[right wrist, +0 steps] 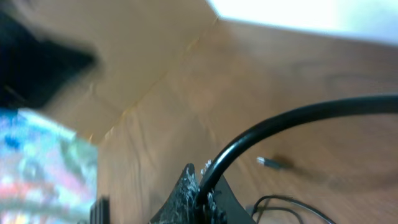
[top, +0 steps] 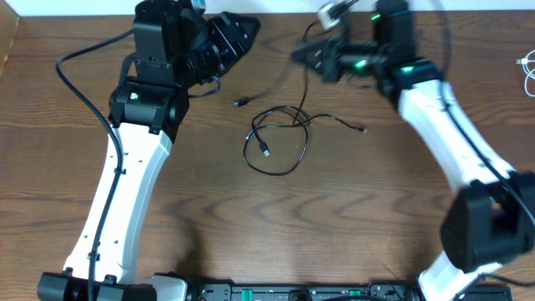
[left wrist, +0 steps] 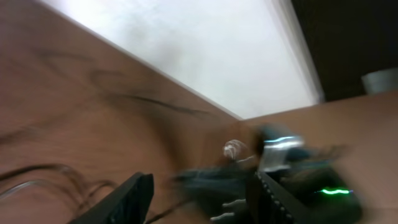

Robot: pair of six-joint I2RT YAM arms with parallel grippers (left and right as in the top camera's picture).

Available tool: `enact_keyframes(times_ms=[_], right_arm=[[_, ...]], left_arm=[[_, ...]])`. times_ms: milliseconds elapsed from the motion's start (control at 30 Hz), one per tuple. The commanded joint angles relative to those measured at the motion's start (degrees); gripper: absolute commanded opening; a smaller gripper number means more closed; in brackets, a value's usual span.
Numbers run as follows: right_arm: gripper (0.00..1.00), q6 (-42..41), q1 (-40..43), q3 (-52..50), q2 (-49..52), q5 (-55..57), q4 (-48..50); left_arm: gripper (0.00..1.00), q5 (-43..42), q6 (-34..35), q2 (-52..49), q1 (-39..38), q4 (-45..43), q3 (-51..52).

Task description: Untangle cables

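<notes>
two arms reach over the table (top: 50, 167). the left gripper (top: 238, 35) hangs up-left of the loop (top: 276, 144) of black cables (top: 288, 113), its fingers (left wrist: 127, 196) spread apart. the loop lies mid-table with three plugs (top: 240, 103) showing; how many black cables form it i cannot tell. one strand rises to the right gripper (top: 305, 57), up-right of the loop, clamped on it. one white cable (top: 527, 71) lies far right of the loop.

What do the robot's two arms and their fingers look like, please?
The left arm and right arm each have long white links joined by black joint housings with small green lights. A thick black cable trails along the left arm. The black fingers are flat.
</notes>
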State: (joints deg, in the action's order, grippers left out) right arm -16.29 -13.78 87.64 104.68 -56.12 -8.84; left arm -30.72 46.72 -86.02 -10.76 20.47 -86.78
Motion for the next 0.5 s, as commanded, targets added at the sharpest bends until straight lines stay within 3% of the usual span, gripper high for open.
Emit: enact_keyframes(times_ms=[0,267,467], right_arm=[[0.01,-11.6,4.3,6.5,-6.2,3.9,0.5],[0.01,-28.8,6.2,13.8,-7.0,7.1,0.5],[0.01,-30.5,6.3,15.4,-7.0,18.4,0.9]], left_arm=[[0.56,1.7,-13.0,1.0,0.2,5.2,-0.4],[0.57,1.8,-24.0,-0.2,0.2,17.7,-0.4],[0.57,1.8,-29.7,-2.1,0.2,23.0,-0.4]])
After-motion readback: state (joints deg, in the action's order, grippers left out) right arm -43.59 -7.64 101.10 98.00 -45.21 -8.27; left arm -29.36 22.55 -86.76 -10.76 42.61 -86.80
